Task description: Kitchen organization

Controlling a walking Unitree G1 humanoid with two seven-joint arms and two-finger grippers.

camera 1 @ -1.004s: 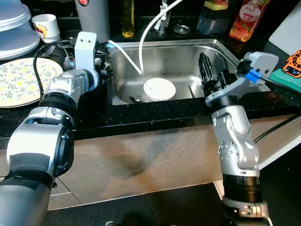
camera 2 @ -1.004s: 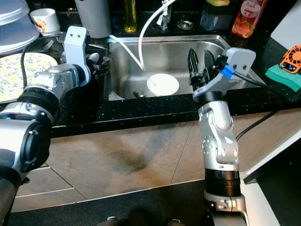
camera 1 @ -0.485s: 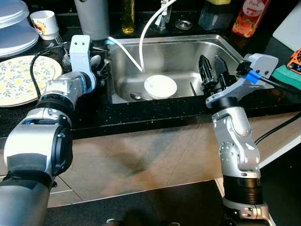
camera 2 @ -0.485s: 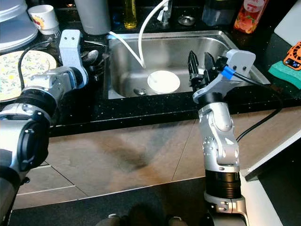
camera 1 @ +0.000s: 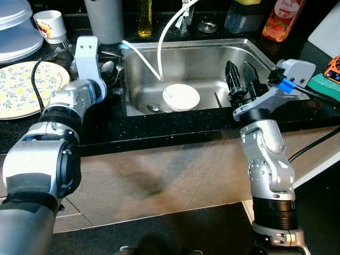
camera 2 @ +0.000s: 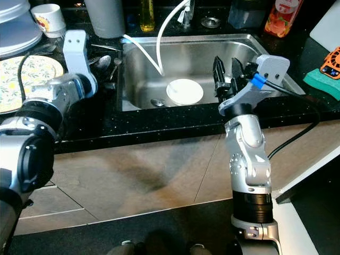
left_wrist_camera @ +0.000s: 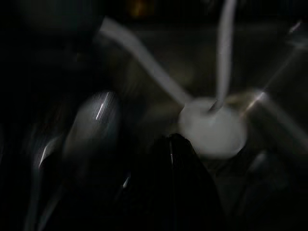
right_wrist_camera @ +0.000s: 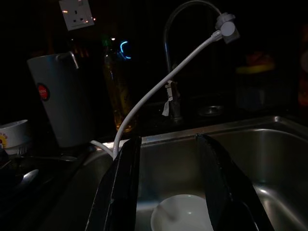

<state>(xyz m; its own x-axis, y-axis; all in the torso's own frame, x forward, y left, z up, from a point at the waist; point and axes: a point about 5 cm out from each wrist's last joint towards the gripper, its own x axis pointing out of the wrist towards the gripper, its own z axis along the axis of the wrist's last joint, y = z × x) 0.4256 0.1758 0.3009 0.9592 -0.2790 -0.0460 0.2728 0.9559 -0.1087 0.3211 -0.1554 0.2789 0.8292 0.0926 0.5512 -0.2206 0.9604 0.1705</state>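
A steel sink was set into the black table, and a white bowl lay upright on its floor, near the middle. A white hose curved down from the tap at the far side and bent just above the bowl, running back up to the left rim of the sink. On the far edge of the table stood a grey jug, a bottle of yellow oil, a dark container with a yellow sponge on top and an orange juice bottle. To the left lay a flowered plate, with a small cup and stacked plates farther back. Some spoons lay on the table just left of the sink. A green sponge lay at the right.

The left arm reached forward over the table, and the left claw was over the spoons at the left rim of the sink; whether its fingers were apart or together I cannot tell, because the wrist view was dark and blurred. The right arm stood bent upward at the near right side of the sink, and the right claw pointed over the right part of the basin with its two fingers apart and nothing between them. The bowl lay to the left of this claw and lower, not touching it
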